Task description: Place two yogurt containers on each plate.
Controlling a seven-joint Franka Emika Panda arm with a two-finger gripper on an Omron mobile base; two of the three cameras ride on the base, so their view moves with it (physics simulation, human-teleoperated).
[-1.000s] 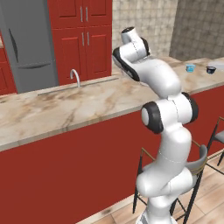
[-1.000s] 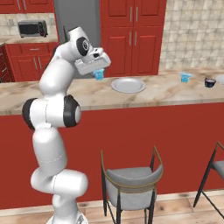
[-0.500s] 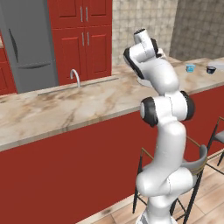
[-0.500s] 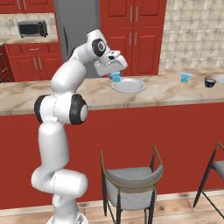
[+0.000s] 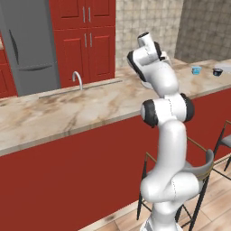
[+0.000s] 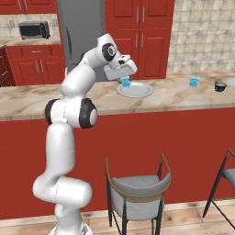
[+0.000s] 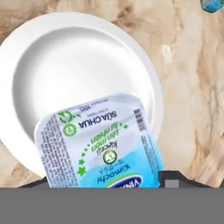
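My gripper [image 6: 125, 81] is shut on a light-blue yogurt container [image 6: 125, 83] and holds it just above the near-left rim of a round white plate [image 6: 137, 90] on the counter. In the hand view the held yogurt container [image 7: 100, 144] shows its printed foil lid between the dark fingertips [image 7: 175, 177], with the plate [image 7: 52, 57] bare below it. A second yogurt container [image 6: 194, 81] stands further right on the counter, and it also shows in the left base view [image 5: 196, 70] and at the hand view's top corner [image 7: 213, 4].
A small dark bowl [image 6: 220, 86] sits right of the second tub, with a pale flat shape [image 6: 231, 81] at the frame edge beyond it. A sink tap [image 5: 77, 79] stands on the counter's left part. Stools [image 6: 137, 188] stand below the counter front.
The arm has swung to the right with the yogurt container in its grip, from left of the plate to over the plate's near rim.
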